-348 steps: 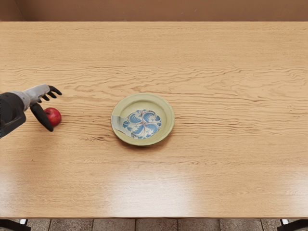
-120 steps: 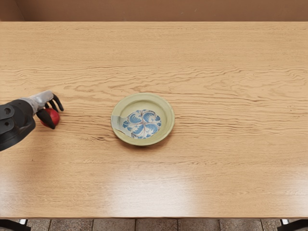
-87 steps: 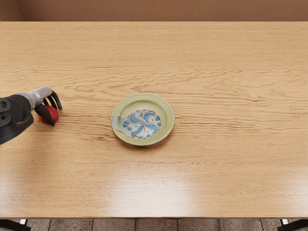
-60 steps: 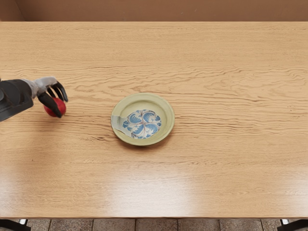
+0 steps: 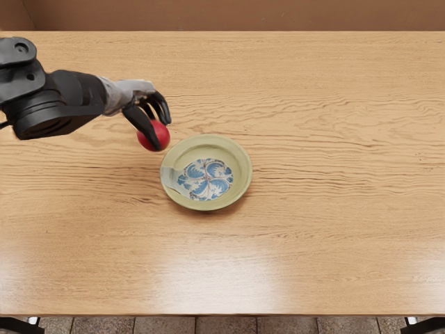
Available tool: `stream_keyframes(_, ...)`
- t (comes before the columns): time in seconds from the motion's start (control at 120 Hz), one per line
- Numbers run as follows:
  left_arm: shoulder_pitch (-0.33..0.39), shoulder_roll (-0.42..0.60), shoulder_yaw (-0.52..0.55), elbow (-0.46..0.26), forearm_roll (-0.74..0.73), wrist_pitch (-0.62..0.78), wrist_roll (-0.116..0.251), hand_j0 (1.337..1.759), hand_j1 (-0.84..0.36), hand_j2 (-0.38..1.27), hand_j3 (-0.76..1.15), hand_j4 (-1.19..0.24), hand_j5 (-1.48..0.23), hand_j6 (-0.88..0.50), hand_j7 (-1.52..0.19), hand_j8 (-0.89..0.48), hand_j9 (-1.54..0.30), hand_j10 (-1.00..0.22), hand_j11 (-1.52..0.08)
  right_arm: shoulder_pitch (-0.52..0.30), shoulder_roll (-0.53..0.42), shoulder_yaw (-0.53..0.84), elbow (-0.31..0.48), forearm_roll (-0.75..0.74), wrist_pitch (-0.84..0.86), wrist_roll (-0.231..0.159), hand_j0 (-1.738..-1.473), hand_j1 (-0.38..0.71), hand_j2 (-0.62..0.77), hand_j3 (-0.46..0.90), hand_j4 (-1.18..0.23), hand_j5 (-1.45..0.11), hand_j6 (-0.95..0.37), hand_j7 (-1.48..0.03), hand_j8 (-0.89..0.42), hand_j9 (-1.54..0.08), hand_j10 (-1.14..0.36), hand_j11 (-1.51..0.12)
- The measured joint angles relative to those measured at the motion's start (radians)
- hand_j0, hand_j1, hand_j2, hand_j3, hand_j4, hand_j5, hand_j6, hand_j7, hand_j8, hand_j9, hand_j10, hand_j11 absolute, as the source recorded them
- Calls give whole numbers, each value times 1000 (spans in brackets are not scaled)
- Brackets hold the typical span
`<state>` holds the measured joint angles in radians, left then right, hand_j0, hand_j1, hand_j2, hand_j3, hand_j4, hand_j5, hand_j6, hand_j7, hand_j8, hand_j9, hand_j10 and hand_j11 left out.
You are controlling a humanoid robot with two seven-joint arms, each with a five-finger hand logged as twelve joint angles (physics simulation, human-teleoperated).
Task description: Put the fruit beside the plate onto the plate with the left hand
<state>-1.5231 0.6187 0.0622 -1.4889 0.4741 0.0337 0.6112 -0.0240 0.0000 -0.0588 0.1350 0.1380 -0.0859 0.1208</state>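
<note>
The fruit is held in the curled left hand just beside the plate; if released early, it could be deflected off the rim onto the tabletop.

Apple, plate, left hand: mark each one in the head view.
apple (image 5: 163, 133), head view, on the red skin right of the thumb.
plate (image 5: 243, 168), head view, on its green rim at the right.
left hand (image 5: 144, 104), head view, on the middle of the hand gripping the apple.
</note>
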Motion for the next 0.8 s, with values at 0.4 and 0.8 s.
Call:
stream_keyframes(0.4, 14, -200, -40, 66, -24, 14, -1, 1656, -336, 572, 0, -723, -1055, -531, -1000, -425, -1004, -571, -997, 1, 0, -1, 0, 0, 0, 0, -1658, -308, -7, 0, -35, -45, -35, -45, -35, -45, -35, -45)
stream_keyframes(0.8, 27, -190, -49, 90, -21, 11, 0, 1658, -24, 130, 0, -335, -451, -308, -444, -292, -444, -314, -443, 1, 0, -1, 0, 0, 0, 0, -1658, -308, -7, 0, -35, -45, -35, -45, -35, -45, -35, -45)
